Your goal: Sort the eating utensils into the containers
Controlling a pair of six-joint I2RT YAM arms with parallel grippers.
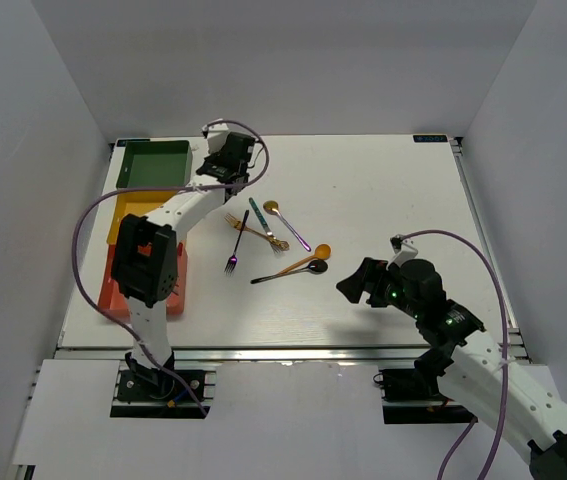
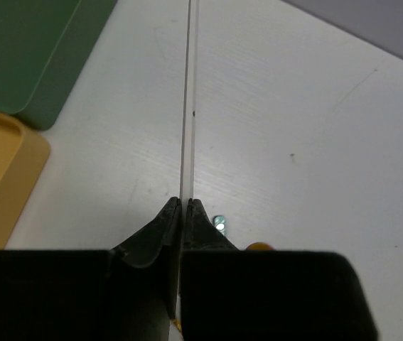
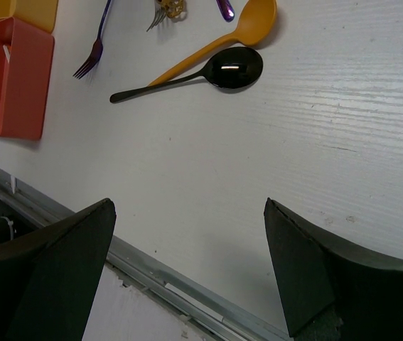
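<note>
My left gripper (image 1: 225, 160) is at the far side of the table, next to the dark green tray (image 1: 153, 163). In the left wrist view it (image 2: 186, 203) is shut on a thin white chopstick (image 2: 189, 92) that points away from me. The green tray (image 2: 23, 57) and yellow tray (image 2: 2, 170) lie to its left. Mid-table lie a purple fork (image 1: 235, 246), gold fork (image 1: 256, 232), teal utensil (image 1: 260, 217), gold-bowled purple spoon (image 1: 288, 226), orange spoon (image 1: 305, 261) and black spoon (image 1: 291, 273). My right gripper (image 1: 356, 283) is open and empty, right of the spoons.
My left arm covers much of the yellow tray (image 1: 123, 212) and orange-red tray (image 1: 111, 293) at the left edge. The right wrist view shows the black spoon (image 3: 208, 74), orange spoon (image 3: 237, 35), purple fork (image 3: 94, 50), orange-red tray (image 3: 13, 78) and the table's metal front rail (image 3: 187, 284).
</note>
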